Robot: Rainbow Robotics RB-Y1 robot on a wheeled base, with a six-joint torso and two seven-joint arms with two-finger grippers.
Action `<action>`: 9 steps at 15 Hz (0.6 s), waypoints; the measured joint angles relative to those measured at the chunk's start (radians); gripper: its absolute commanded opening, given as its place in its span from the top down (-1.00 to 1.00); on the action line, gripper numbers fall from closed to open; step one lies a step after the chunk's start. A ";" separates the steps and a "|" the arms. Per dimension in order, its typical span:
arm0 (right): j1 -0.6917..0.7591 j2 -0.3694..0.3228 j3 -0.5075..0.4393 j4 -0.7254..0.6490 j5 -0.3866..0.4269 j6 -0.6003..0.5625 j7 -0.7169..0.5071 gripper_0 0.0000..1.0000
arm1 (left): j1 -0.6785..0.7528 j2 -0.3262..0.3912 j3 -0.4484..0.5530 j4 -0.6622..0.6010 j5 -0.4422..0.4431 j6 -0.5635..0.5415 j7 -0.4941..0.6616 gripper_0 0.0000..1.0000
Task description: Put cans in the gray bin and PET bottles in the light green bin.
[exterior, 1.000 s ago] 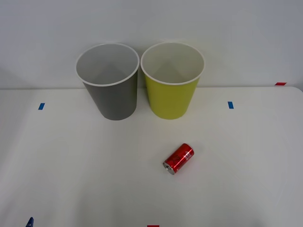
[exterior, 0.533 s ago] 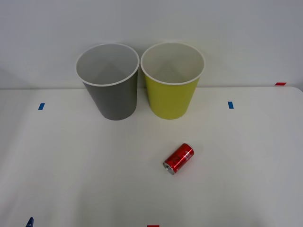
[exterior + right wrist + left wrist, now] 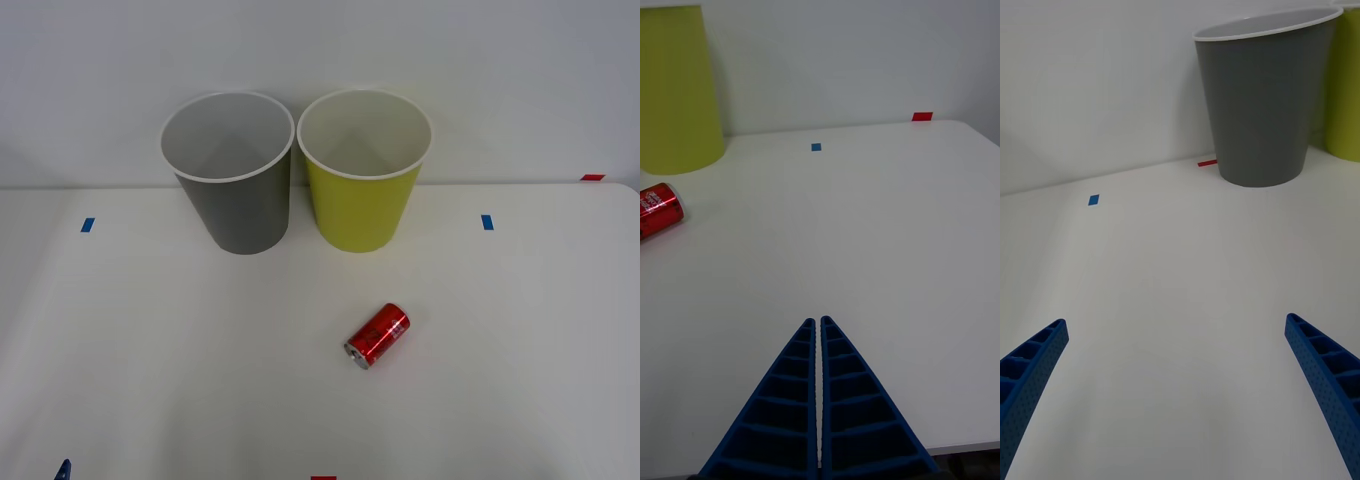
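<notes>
Front view: a white table [image 3: 150, 350] runs back to a plain pale wall [image 3: 520, 70]. The gray bin [image 3: 235, 190] stands upright at the back of the table, with the light green bin [image 3: 362, 185] just beside it on its right, rims nearly touching. The red can [image 3: 378, 336] lies on its side in front of the light green bin, well apart from it, silver end toward the camera. A blue tape mark [image 3: 87, 225] sits left of the gray bin.

Right wrist view: the right gripper [image 3: 818, 330] hangs low over bare table, its 2 blue ribbed fingers pressed together and holding nothing. The can [image 3: 656, 211] lies well off from it, near the light green bin [image 3: 676, 90].

Left wrist view: the left gripper [image 3: 1176, 352] is spread wide, holding nothing, facing the gray bin [image 3: 1262, 105] across open table.
</notes>
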 measured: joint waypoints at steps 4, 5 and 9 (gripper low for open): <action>0.000 0.000 0.000 0.000 0.000 0.000 0.000 1.00 | 0.000 0.000 0.000 0.000 0.000 0.000 0.000 -1.00; 0.000 0.000 0.000 0.000 0.000 0.000 0.000 1.00 | 0.000 0.000 0.000 0.000 0.000 0.000 0.000 -1.00; -0.032 0.005 0.021 0.040 -0.060 0.005 0.004 -0.44 | 0.000 0.000 0.000 0.000 0.000 0.000 0.000 -1.00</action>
